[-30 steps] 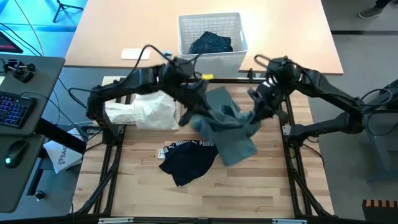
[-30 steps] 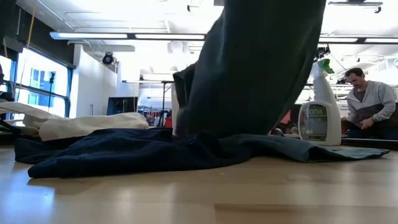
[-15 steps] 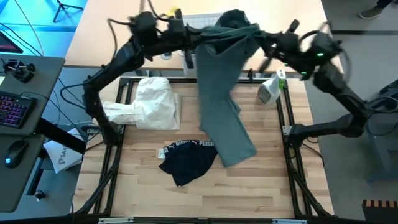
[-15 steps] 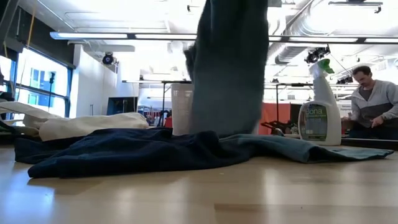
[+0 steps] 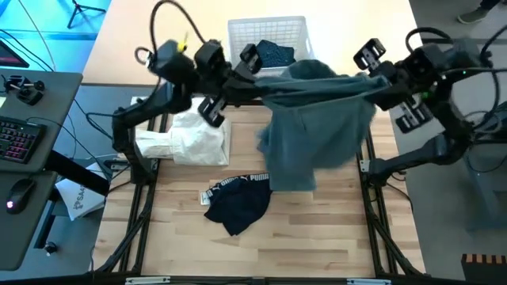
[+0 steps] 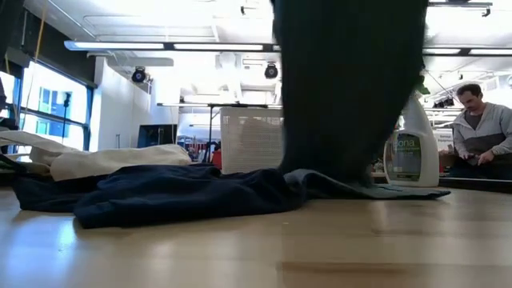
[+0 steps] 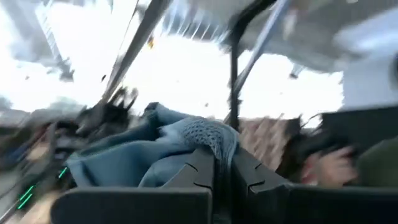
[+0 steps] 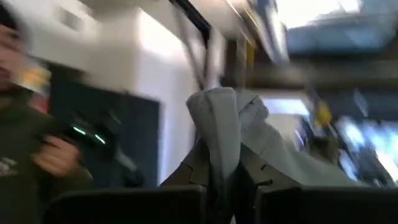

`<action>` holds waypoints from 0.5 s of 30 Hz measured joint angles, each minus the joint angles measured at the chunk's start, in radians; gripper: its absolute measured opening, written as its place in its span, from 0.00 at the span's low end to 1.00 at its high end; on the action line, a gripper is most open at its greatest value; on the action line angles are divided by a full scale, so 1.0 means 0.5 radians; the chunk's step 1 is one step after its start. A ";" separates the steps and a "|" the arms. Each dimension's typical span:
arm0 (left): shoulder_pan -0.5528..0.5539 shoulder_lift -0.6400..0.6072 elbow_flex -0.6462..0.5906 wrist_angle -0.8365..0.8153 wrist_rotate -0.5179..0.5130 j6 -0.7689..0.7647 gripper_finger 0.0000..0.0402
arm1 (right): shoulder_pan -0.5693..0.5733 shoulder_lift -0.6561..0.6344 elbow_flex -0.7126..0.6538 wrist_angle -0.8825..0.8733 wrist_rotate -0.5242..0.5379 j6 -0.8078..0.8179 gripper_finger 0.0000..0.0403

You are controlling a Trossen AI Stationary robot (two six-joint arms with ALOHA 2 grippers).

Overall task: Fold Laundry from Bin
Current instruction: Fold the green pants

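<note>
A grey-green pair of trousers hangs spread between my two grippers, high over the table's far half. My left gripper (image 5: 255, 82) is shut on one upper corner and my right gripper (image 5: 380, 79) on the other. In the low view the trousers fall as a dark sheet, and their lower end (image 6: 384, 190) lies on the table. The white bin (image 5: 269, 39) stands behind at the far edge with a navy dotted piece (image 5: 273, 54) inside. A white cloth (image 5: 190, 138) and a black piece with Puma lettering (image 5: 238, 202) lie on the table. My left gripper pinches a bunched fold of the trousers' upper edge (image 7: 208, 138) between its two fingers, which point slanting upward. Cloth sticks out past the fingertips. My right gripper pinches a bunched fold of the opposite upper corner (image 8: 217, 124) in the same way, fingers slanting upward. The upper edge (image 5: 317, 83) runs nearly straight between the two holds.
A spray bottle (image 6: 412, 152) stands at the table's far right, behind the hanging trousers. A person (image 6: 480, 132) sits beyond the table on the right. A black frame rail (image 5: 372, 206) borders the wooden work area. Bare wood lies along the near edge (image 5: 301, 245).
Both grippers have risen and tipped upward with the grey-green trousers. They have then drawn apart, the right one toward the table's right edge. The trousers, bunched between the grippers before, now hang spread out with their upper edge stretched and only their lower end down.
</note>
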 joint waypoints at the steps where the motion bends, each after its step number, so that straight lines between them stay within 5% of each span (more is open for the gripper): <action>1: -0.049 0.011 0.000 0.121 -0.014 -0.027 0.00 | 0.058 0.037 0.000 0.220 -0.015 0.054 0.04; 4: -0.124 0.034 0.030 0.218 -0.077 0.088 0.00 | 0.128 0.108 0.004 0.416 0.171 -0.021 0.04; 8: -0.052 0.009 0.153 -0.120 -0.284 0.445 0.00 | 0.038 0.027 0.015 -0.035 0.826 -0.490 0.04; 12: 0.162 -0.019 0.188 -0.537 -0.625 0.839 0.00 | -0.121 0.036 0.040 -0.369 1.507 -1.047 0.04; 15: 0.369 -0.004 0.191 -0.633 -0.814 1.100 0.00 | -0.251 0.120 0.005 -0.388 1.766 -1.486 0.04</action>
